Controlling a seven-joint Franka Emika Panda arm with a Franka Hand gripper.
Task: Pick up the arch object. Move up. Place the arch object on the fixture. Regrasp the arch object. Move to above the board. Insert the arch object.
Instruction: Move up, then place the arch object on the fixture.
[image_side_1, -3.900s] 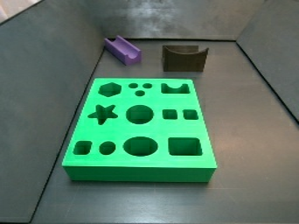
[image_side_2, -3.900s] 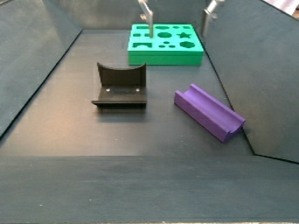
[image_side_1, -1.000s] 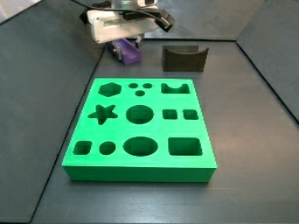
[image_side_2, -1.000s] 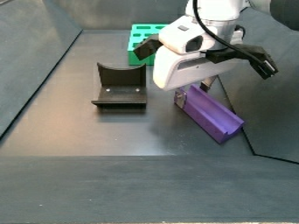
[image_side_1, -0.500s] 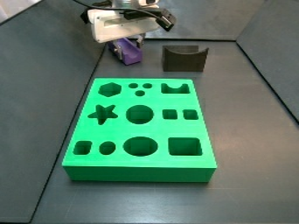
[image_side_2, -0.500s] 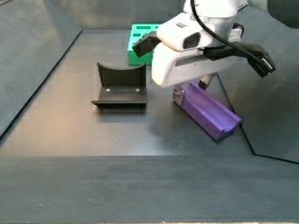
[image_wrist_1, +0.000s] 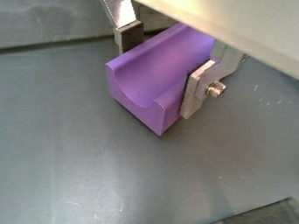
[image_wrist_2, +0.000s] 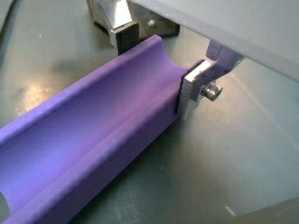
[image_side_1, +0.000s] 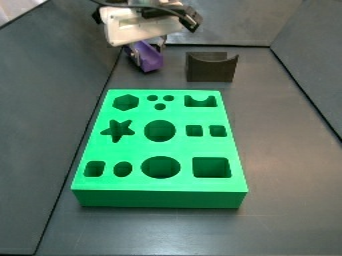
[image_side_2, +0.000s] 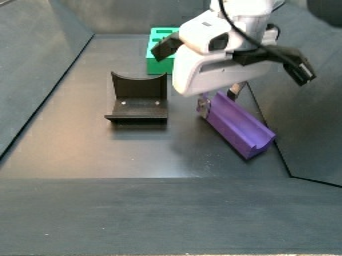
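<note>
grey floor (image_side_2: 80, 150), one arch object (image_wrist_1: 158, 74), gripper (image_wrist_1: 163, 59) astride

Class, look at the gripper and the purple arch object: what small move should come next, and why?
Probably lift straight up. In both wrist views the gripper has a finger against each side of the arch object, apparently shut on it, while a side view shows the piece seemingly low on the floor beside the fixture.

floor (image_side_2: 80, 200): dark grey, matte | walls (image_side_1: 227, 20): grey, possibly metal
</note>
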